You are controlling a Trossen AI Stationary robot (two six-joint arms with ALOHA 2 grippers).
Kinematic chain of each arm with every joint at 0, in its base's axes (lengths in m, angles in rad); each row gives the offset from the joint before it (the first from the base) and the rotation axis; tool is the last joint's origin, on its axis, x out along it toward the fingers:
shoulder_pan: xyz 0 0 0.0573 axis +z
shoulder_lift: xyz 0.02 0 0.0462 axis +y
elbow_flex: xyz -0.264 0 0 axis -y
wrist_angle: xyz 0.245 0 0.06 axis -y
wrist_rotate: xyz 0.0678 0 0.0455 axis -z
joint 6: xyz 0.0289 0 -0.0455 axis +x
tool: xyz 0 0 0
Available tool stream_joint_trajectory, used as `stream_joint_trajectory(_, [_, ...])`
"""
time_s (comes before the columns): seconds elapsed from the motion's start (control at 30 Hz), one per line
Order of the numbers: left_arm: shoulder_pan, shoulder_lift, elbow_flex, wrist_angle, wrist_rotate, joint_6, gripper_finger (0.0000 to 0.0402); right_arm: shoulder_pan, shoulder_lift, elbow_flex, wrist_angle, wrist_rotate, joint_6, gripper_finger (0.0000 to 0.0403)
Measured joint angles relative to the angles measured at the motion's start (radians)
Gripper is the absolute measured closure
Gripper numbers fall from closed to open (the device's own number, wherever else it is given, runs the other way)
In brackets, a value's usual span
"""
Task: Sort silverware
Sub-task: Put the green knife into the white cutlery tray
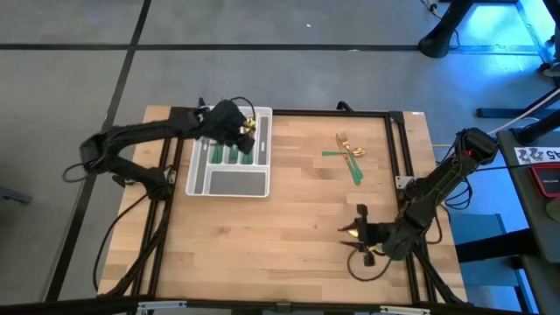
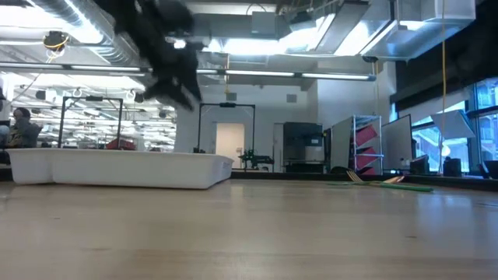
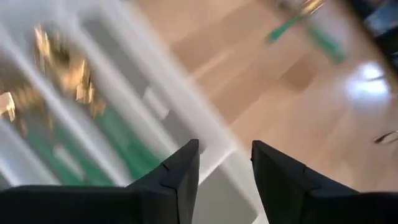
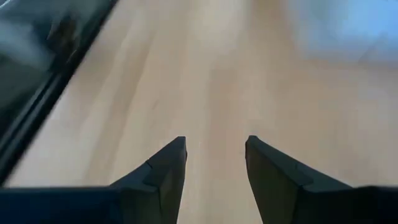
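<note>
Several pieces of silverware with gold heads and green handles (image 3: 118,146) lie in the narrow compartments of the white tray (image 1: 229,179) at the table's far left. My left gripper (image 3: 225,163) hangs open above the tray's right part (image 1: 243,131), with nothing between its fingers. In the low view, that arm shows blurred above the tray (image 2: 117,167). A few more pieces of silverware (image 1: 348,153) lie crossed on the bare wood at the far right. My right gripper (image 4: 216,155) is open over bare table near the front right (image 1: 352,234).
The tray's wide front compartment (image 1: 236,182) holds no silverware. A dark frame (image 1: 398,175) runs around the table's working area. Bare wood (image 1: 289,227) lies between the tray and my right gripper.
</note>
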Motion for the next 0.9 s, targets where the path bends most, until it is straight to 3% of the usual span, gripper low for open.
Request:
stream_joint_trajectory(0.07, [-0.124,-0.057,0.0,0.041,-0.127,0.002,0.027,0.001,0.015,0.0,-0.108,-0.166,0.192,0.0237])
stream_joint_trajectory(0.13, [-0.267,-0.085,0.0,0.093,-0.251,0.006,0.0274,0.02,0.033,0.0,-0.208,-0.242,0.391,0.0237])
stream_joint_trajectory(0.3, [-0.62,-0.086,-0.039,0.32,-0.505,0.016,0.0282,0.124,0.097,-0.001,-0.443,-0.273,0.789,0.0237])
stream_joint_trajectory(0.43, [-0.831,-0.038,-0.068,0.459,-0.648,0.04,0.0286,0.22,0.157,0.0,-0.478,-0.236,1.0,0.0237])
stream_joint_trajectory(0.63, [-1.009,0.066,-0.092,0.56,-0.848,0.039,0.0286,0.279,0.295,0.004,-0.427,-0.079,1.009,0.0251])
stream_joint_trajectory(0.77, [-1.053,0.156,-0.101,0.613,-0.957,-0.006,0.0286,0.249,0.381,0.006,-0.353,0.039,0.935,0.0294])
stream_joint_trajectory(0.9, [-1.057,0.25,-0.101,0.658,-0.997,-0.038,0.0286,0.198,0.448,0.003,-0.243,0.153,0.796,0.0338])
